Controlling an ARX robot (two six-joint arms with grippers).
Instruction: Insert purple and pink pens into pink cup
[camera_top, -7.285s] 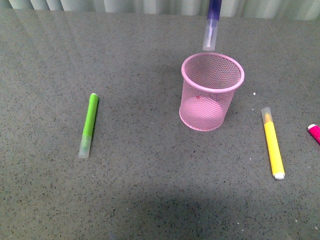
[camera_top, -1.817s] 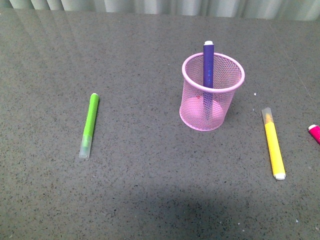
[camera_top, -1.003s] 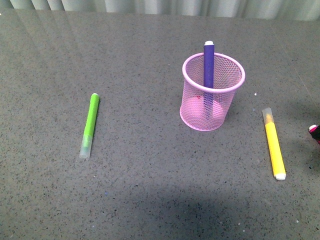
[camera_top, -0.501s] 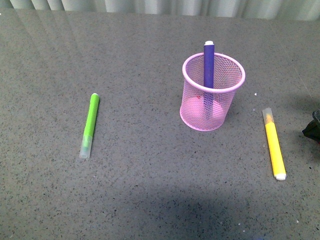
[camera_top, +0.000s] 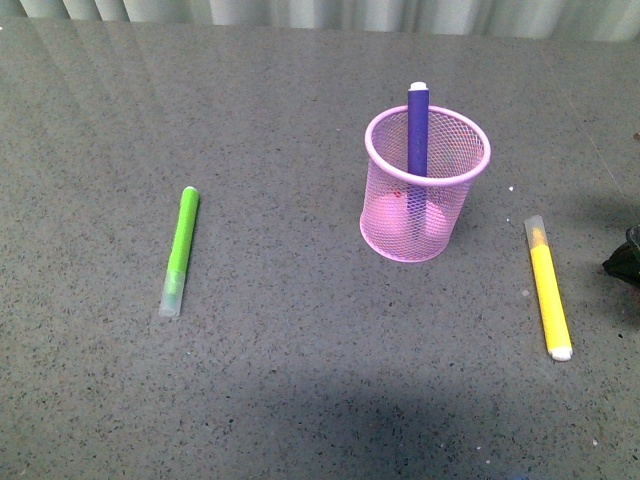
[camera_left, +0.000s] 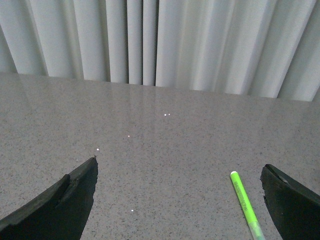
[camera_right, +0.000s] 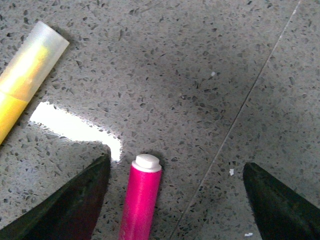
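Grey speckled tabletop (camera_right: 210, 75) lay below my right gripper (camera_right: 177, 162), jaws wide, empty, the pink pen (camera_right: 141, 200) flat between them. It looked light, stiff, slick; I'd pinch mid-barrel. The purple pen (camera_top: 417, 125) stood in the pink cup (camera_top: 390, 215).

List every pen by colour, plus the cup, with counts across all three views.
Purple pen: 1
Pink pen: 1
Green pen: 1
Yellow pen: 1
Pink cup: 1
Total: 5
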